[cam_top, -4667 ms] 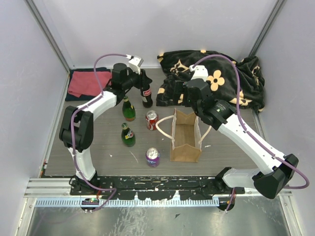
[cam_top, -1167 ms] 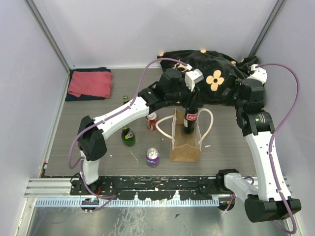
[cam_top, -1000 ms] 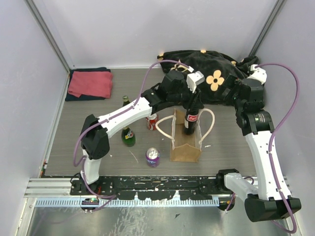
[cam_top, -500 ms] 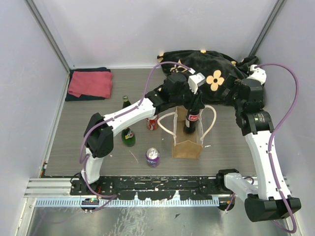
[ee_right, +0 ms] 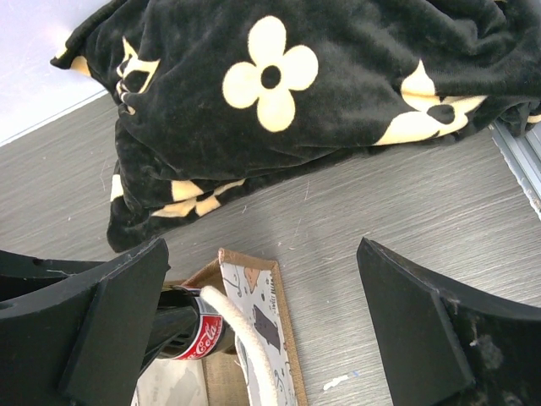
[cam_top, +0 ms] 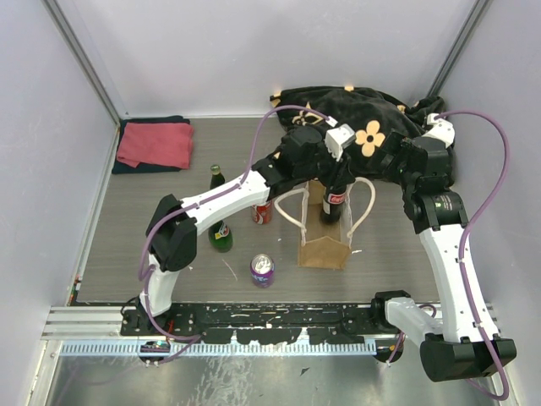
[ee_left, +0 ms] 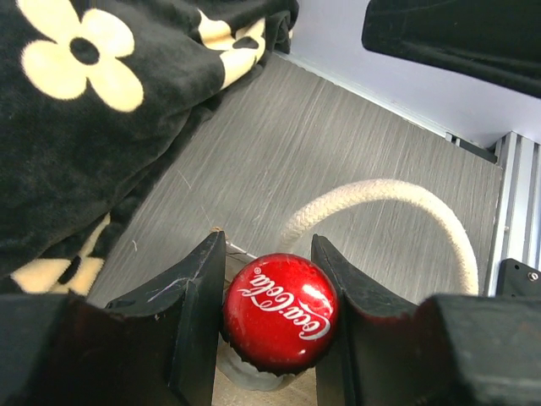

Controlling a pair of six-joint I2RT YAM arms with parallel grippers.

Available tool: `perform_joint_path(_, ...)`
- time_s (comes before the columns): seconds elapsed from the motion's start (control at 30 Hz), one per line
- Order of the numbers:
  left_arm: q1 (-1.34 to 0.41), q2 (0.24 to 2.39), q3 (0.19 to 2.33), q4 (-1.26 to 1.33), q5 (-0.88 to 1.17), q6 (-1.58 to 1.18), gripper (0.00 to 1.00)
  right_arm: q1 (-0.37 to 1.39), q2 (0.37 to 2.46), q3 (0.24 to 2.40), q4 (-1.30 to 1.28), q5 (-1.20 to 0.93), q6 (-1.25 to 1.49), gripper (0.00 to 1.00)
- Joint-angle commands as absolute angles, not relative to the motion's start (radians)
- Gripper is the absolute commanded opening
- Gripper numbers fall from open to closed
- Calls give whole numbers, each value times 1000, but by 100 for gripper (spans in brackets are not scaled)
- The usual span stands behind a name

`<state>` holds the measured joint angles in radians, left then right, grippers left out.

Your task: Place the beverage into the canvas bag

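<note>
Cola bottle (cam_top: pixel 331 201), upright, with its lower body inside the mouth of the canvas bag (cam_top: pixel 324 249) at table centre. The left gripper (ee_left: pixel 269 315) is closed tight on the red-capped neck. Judged step: lowering. Keep the bottle vertical and descend between the rope handles (cam_top: pixel 283 207) until it bears on the bag floor, then release. The right gripper (ee_right: pixel 264 315), spread wide and empty, hangs at 2 o'clock of the bag, with the flowered blanket (cam_top: pixel 376 127) at 12 o'clock.

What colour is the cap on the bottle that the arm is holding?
Red, with white Coca-Cola lettering. The bottle cap shows best in the left wrist view.
</note>
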<state>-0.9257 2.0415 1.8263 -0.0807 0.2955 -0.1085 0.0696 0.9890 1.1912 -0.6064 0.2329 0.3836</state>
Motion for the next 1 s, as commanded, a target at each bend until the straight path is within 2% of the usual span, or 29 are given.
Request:
perform_joint_path(0.0,-944,2031,1817,137,264,-73,0,66,972,1195,-557,227,386,100)
perform_joint_path(0.57,-953,2049,1686,231,203,-26,0,66,962,1167,-556,227,389,100)
perform_joint_path(0.97,-953,2036,1745,244,189,-75,0,66,960,1152,-554,227,394,100)
